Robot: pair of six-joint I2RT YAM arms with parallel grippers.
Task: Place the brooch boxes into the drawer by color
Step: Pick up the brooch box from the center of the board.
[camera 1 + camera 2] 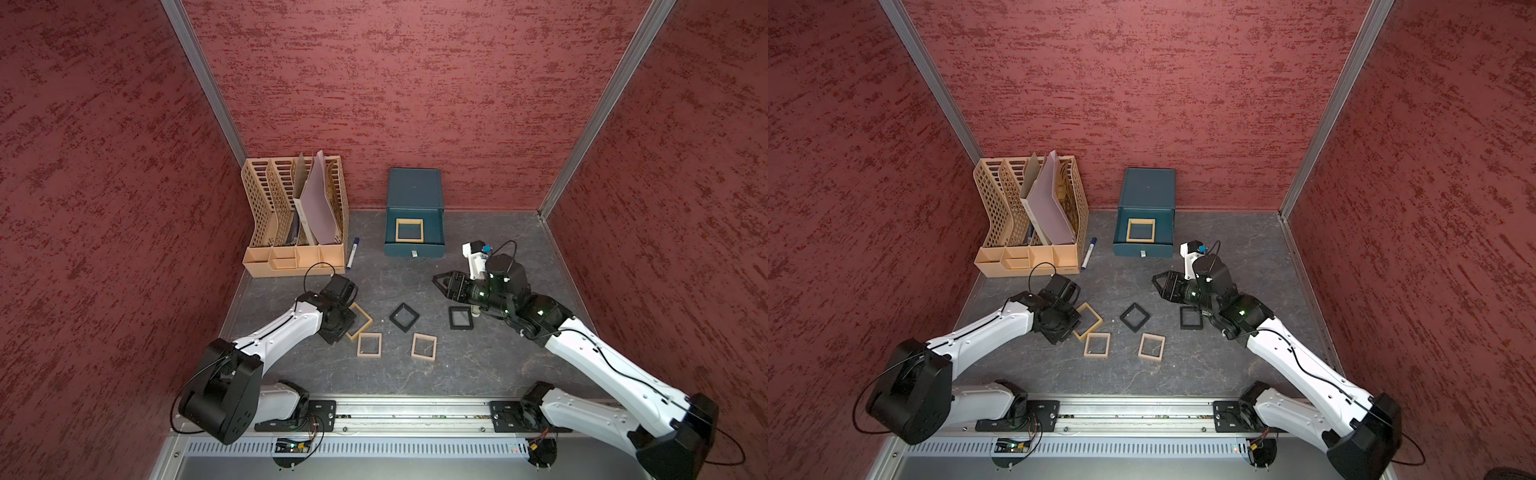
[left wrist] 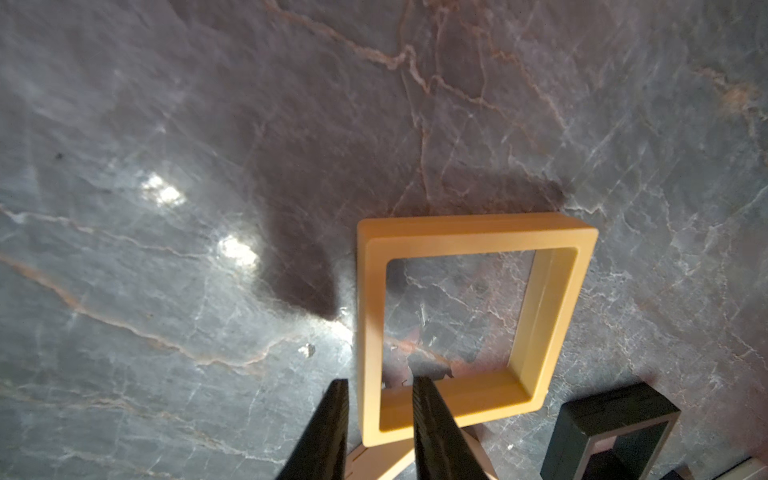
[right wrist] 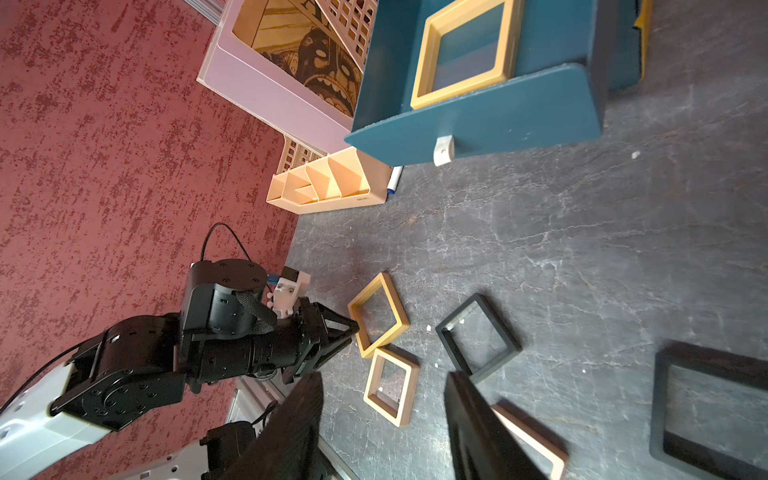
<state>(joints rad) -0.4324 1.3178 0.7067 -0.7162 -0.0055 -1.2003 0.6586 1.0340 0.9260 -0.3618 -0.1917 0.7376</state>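
Observation:
The dark teal drawer chest (image 1: 415,187) stands at the back wall with its bottom drawer (image 1: 414,250) pulled out; one mustard brooch box (image 1: 409,230) lies inside it. A second mustard box (image 2: 478,237) lies on the table, one corner resting on a pinkish-beige box (image 1: 369,344). My left gripper (image 2: 378,380) straddles one side of this mustard frame, one finger outside and one in the window, with small gaps showing. Another pinkish-beige box (image 1: 424,346) and two black boxes (image 1: 404,317) (image 1: 461,318) lie nearby. My right gripper (image 1: 440,282) hovers open and empty above the table.
A tan slotted file rack (image 1: 295,216) with papers stands at the back left, with a white marker pen (image 1: 353,251) beside it. Red walls close in on three sides. The arms' mounting rail (image 1: 395,415) runs along the front edge.

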